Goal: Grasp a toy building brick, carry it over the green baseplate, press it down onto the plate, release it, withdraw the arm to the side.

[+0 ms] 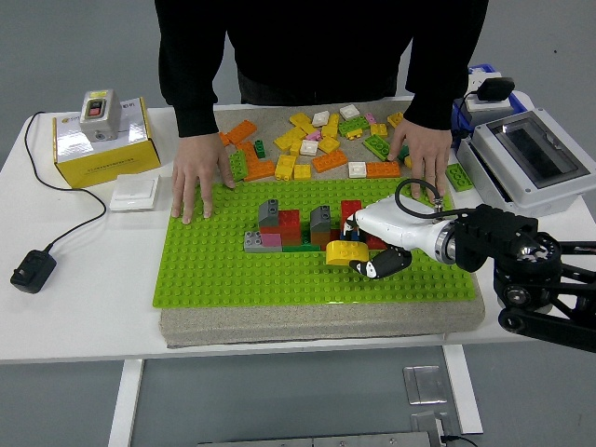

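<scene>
1. The yellow brick (pixel 345 250) sits low over the green baseplate (pixel 223 270), just in front of the small built cluster (pixel 303 226) of red, grey, pink and green bricks, and is grasped in the right hand (pixel 372 250), whose black fingers (pixel 384 267) curl around it. Whether its underside is already seated on the studs cannot be told from this view.
2. The baseplate rests on a grey foam pad (pixel 317 321) on the white bench (pixel 84 307). A person at the far side lays both hands flat on the plate's far edge, one hand (pixel 198 182) at the left corner, the other hand (pixel 424 160) near the right corner, seemingly to steady it.
3. Risks, as I judge them: the brick may be off the stud grid and, when pressed, tip or skate instead of locking. It is also close to the cluster, so a sideways nudge could knock those bricks loose. The soft pad may give under pressure and leave the brick half seated, so that it lifts away with the fingers on release.
4. Behind the plate lie loose bricks (pixel 312 140), mostly yellow and orange. At far left stand a yellow box (pixel 98 149) and a black adapter (pixel 33 270), and at right a grey enclosure (pixel 535 158).
5. The box carries print, but it is too small to read. No other writing is legible.
6. The left arm is out of view.
</scene>
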`<action>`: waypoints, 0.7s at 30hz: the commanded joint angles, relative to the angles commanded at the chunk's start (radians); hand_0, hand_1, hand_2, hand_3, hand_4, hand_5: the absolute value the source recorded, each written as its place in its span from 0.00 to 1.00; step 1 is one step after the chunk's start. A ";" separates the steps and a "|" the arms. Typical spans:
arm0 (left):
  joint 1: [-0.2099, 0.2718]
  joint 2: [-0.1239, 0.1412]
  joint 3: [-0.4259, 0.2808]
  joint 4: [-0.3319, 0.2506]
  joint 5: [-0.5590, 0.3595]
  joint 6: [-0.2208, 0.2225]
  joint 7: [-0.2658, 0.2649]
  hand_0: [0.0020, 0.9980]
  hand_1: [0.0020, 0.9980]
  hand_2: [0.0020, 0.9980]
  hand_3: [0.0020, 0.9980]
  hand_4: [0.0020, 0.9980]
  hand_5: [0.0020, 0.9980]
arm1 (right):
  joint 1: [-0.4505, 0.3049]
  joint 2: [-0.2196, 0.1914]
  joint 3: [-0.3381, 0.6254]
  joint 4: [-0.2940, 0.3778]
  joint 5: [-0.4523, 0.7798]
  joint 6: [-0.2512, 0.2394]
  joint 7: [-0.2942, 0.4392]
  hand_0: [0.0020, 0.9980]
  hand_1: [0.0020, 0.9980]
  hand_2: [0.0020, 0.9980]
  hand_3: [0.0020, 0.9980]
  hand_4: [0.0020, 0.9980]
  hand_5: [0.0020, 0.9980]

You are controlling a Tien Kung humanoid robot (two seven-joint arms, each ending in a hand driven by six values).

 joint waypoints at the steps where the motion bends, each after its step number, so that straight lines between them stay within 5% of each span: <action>1: 0.000 -0.001 0.000 0.000 -0.001 0.000 0.000 0.69 0.64 0.60 0.70 0.15 0.61 | -0.002 0.000 -0.001 0.000 0.001 -0.003 0.000 0.23 0.27 0.50 0.54 0.41 0.27; 21: 0.000 -0.003 0.000 0.000 0.000 -0.001 -0.001 0.69 0.64 0.60 0.70 0.15 0.62 | -0.019 0.006 0.001 -0.008 -0.047 -0.007 0.003 0.23 0.27 0.53 0.58 0.35 0.26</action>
